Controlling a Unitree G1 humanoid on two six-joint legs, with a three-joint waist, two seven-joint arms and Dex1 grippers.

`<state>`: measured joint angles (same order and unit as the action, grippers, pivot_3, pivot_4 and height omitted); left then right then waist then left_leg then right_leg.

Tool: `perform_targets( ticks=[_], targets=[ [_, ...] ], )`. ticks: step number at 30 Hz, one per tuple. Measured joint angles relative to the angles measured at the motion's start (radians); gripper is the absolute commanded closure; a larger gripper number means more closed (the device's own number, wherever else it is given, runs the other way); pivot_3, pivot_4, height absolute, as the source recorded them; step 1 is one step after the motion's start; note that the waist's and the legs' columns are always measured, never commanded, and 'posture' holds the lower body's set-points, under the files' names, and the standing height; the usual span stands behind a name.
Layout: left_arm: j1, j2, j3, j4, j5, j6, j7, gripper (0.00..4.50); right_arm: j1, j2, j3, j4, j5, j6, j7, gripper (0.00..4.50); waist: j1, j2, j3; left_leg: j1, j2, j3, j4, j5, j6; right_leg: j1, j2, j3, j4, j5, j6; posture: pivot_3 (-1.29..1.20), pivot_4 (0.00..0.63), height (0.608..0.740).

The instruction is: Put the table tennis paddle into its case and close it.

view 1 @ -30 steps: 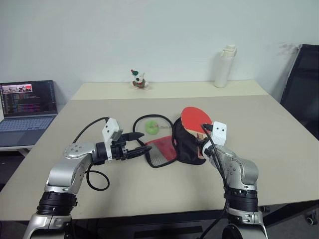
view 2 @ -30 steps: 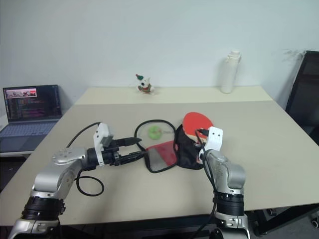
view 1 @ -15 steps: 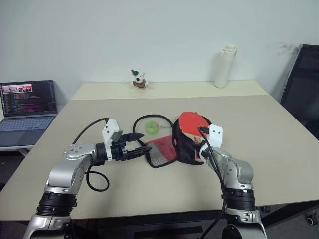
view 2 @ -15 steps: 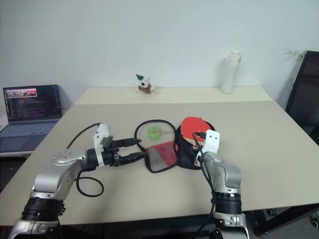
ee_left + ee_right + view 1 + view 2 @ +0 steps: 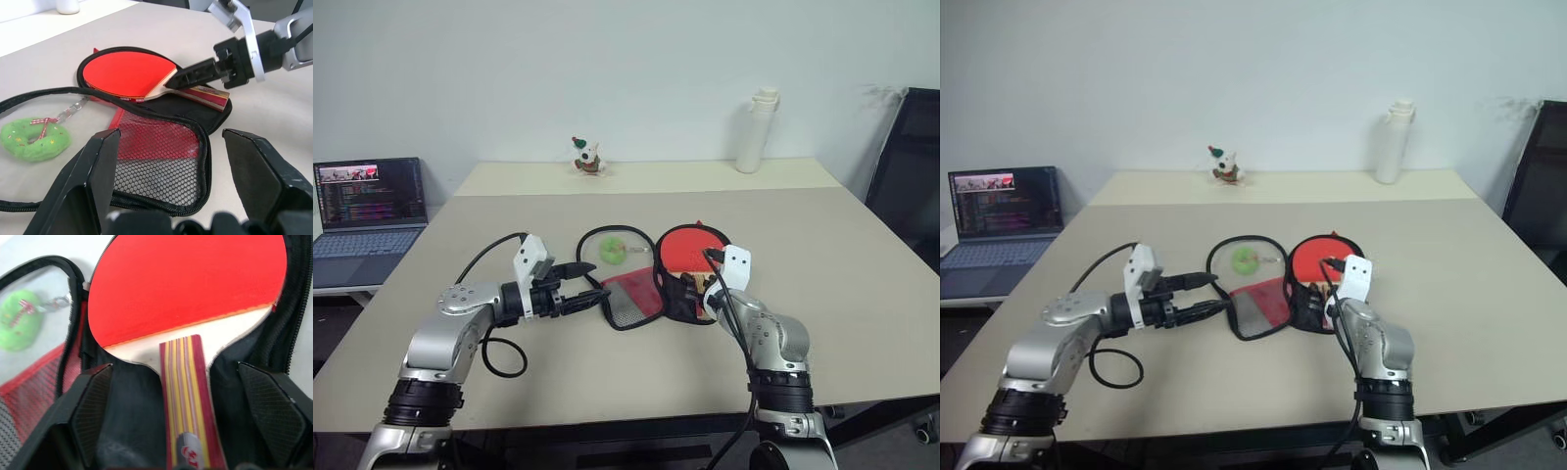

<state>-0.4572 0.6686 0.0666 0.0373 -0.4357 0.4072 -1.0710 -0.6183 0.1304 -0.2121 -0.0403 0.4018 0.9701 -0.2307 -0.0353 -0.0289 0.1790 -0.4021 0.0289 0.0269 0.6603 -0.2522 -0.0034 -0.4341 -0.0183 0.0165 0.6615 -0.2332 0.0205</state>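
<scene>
Resting flat inside the open black-and-red fabric case (image 5: 161, 161) on the counter (image 5: 862, 284), the red-faced, wooden-handled table tennis paddle (image 5: 186, 303) lies free; my right end effector (image 5: 183, 411) gapes around its handle, my left end effector (image 5: 181, 171) open near the mesh flap to close it.

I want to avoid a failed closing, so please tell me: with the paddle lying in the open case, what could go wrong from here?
1. The right end effector straddles the handle of the table tennis paddle; pulling back could drag the paddle out.
2. The green plush ring and its chain lie beside the zipper edge of the case; they might get caught when the flap folds over.
3. The left end effector is open and grips nothing, so the case may slide.
</scene>
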Motion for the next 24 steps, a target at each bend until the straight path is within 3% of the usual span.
perform_targets(
  ticks=[5, 7, 11, 14, 18, 22, 24],
  targets=[
    [0.018, 0.005, 0.000, 0.006, 0.011, -0.003, 0.012, 0.86, 0.008, -0.047, 0.050, -0.165, 0.109, 0.061, 0.132, 0.04, 0.000, 0.000, 0.000, 0.000, 0.000, 0.000, 0.000, 0.000, 0.000, 0.000, 0.000, 0.000, 0.000, 0.000, 0.000, 0.00, 0.150, 0.740],
    [0.021, 0.007, 0.000, 0.015, 0.016, -0.004, 0.013, 0.86, 0.013, -0.151, 0.110, -0.251, 0.171, 0.122, 0.244, 0.04, 0.000, 0.000, 0.000, 0.000, 0.000, 0.000, 0.000, 0.000, 0.000, 0.000, 0.000, 0.000, -0.001, 0.000, 0.000, 0.00, 0.150, 0.740],
    [0.025, 0.017, 0.004, 0.082, 0.039, -0.027, 0.016, 0.86, 0.026, -0.462, 0.151, -0.405, 0.280, 0.231, 0.467, 0.04, 0.008, 0.000, 0.000, 0.000, -0.001, -0.001, 0.001, 0.000, 0.000, 0.003, -0.001, -0.002, -0.003, 0.000, 0.001, 0.00, 0.150, 0.740],
    [0.014, 0.016, 0.000, 0.141, 0.073, -0.059, 0.029, 1.46, 0.031, -0.606, 0.143, -0.427, 0.312, 0.244, 0.574, 0.00, 0.007, -0.001, 0.000, 0.001, -0.001, -0.001, 0.001, 0.000, 0.000, 0.003, -0.001, -0.002, -0.003, 0.000, 0.001, 0.00, 0.150, 0.740],
    [-0.038, 0.015, -0.036, 0.252, 0.158, -0.110, 0.061, 2.99, 0.029, -0.713, 0.113, -0.436, 0.328, 0.240, 0.651, 0.00, 0.005, -0.001, 0.000, 0.001, 0.000, -0.001, 0.000, 0.000, 0.000, 0.003, 0.000, -0.001, -0.003, 0.000, 0.001, 0.00, 0.150, 0.740],
    [-0.076, 0.003, -0.061, 0.357, 0.212, -0.131, 0.086, 4.39, 0.031, -0.749, 0.104, -0.438, 0.328, 0.234, 0.679, 0.00, 0.004, -0.001, 0.000, 0.000, 0.000, -0.001, 0.000, 0.000, 0.000, 0.003, 0.000, -0.001, -0.003, 0.000, 0.001, 0.00, 0.150, 0.740],
    [-0.095, -0.008, -0.066, 0.402, 0.230, -0.145, 0.096, 4.45, 0.035, -0.753, 0.105, -0.440, 0.328, 0.231, 0.689, 0.00, 0.006, -0.002, 0.001, 0.000, 0.000, -0.001, 0.000, 0.000, 0.000, 0.003, 0.000, -0.001, -0.003, 0.000, 0.001, 0.00, 0.150, 0.740]
  ],
)
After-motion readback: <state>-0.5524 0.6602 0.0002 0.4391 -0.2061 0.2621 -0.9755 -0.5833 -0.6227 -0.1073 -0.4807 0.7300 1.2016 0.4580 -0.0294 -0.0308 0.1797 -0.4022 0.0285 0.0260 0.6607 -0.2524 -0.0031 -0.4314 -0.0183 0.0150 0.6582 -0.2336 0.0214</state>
